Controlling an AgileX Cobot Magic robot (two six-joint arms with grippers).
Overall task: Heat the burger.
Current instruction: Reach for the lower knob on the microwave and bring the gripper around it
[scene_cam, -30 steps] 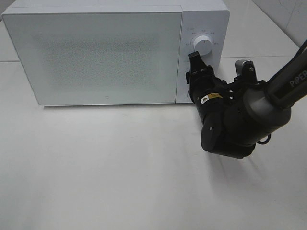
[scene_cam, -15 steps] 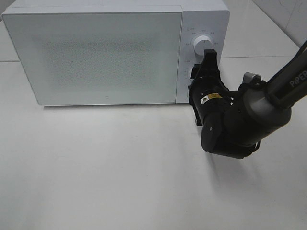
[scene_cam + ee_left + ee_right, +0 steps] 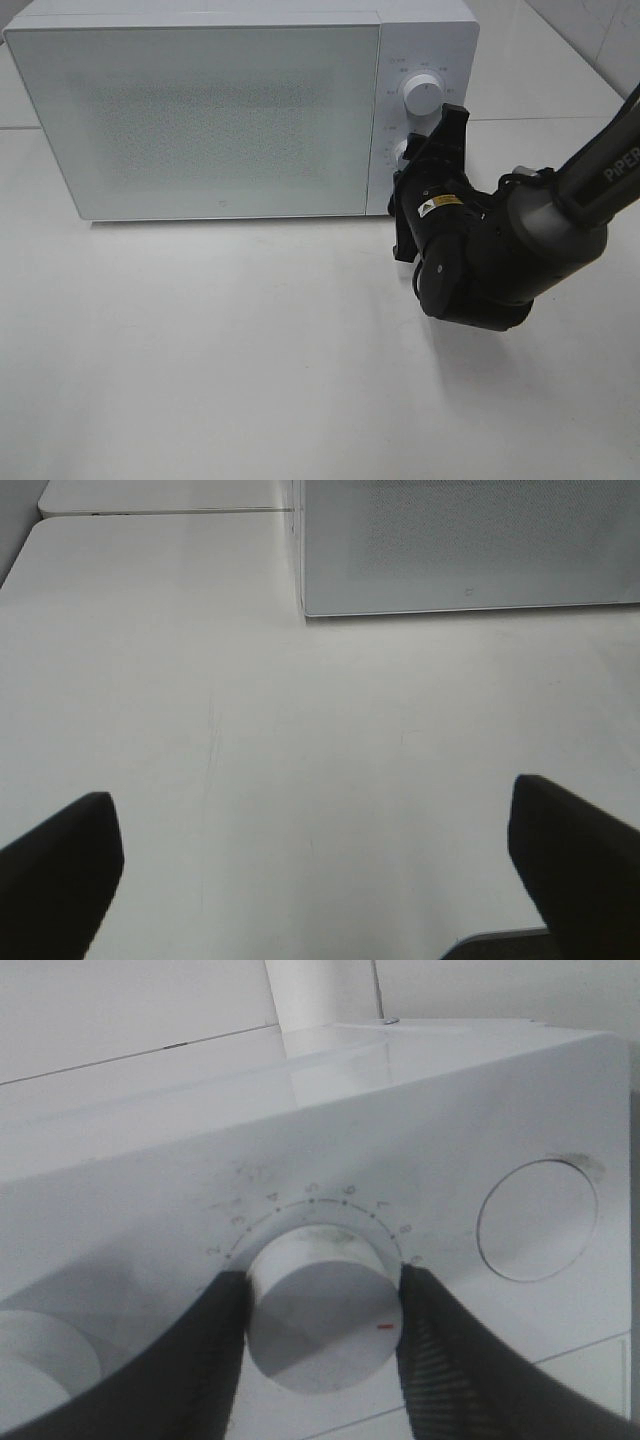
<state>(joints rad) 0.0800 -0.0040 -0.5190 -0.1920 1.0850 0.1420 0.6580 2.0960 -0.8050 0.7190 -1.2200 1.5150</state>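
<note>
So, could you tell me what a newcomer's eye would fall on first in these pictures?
The big, closed white microwave at the back of the table stands out first. Next comes the black right claw at the microwave's right end, gripping the lower dial from both sides. The left claw hangs open over the table.

Burger hidden from view; white microwave (image 3: 220, 110) stands with frosted door shut

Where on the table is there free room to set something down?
Free: the wide table area in front of the microwave door, from the high view's left side up to the right arm. Crowded: before the control panel, where that arm's jaws clamp the lower knob.
</note>
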